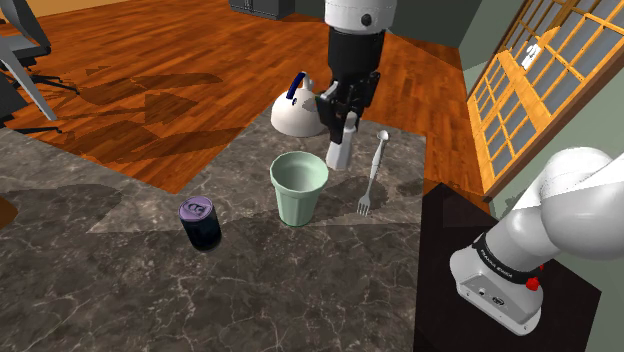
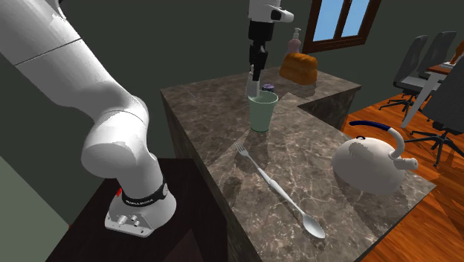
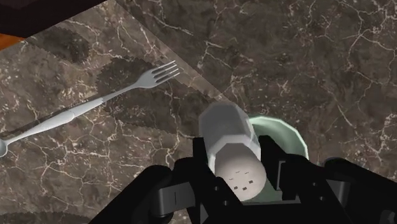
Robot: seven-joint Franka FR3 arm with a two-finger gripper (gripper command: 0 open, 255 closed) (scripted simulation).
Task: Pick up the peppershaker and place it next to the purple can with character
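Observation:
My gripper [image 1: 347,120] is shut on a grey-white pepper shaker [image 1: 340,150], clasping it near its perforated cap. In the wrist view the shaker [image 3: 230,143] sits between the two black fingers [image 3: 205,159], and the gripper [image 3: 238,170] hangs over the counter beside the green cup's rim. The second exterior view shows the shaker [image 2: 253,82] held just above the cup, with the gripper [image 2: 256,65] above it. A purple can [image 1: 200,222] with a character print stands on the counter, left of the cup in the shoulder view. In the second exterior view only its top [image 2: 268,88] peeks out behind the cup.
A pale green cup [image 1: 299,187] stands between shaker and can. A silver fork [image 1: 372,175] lies toward the stand. A white kettle [image 1: 297,110] with a blue handle sits at the counter's far edge. A brown holder with a soap bottle [image 2: 297,65] stands at one corner.

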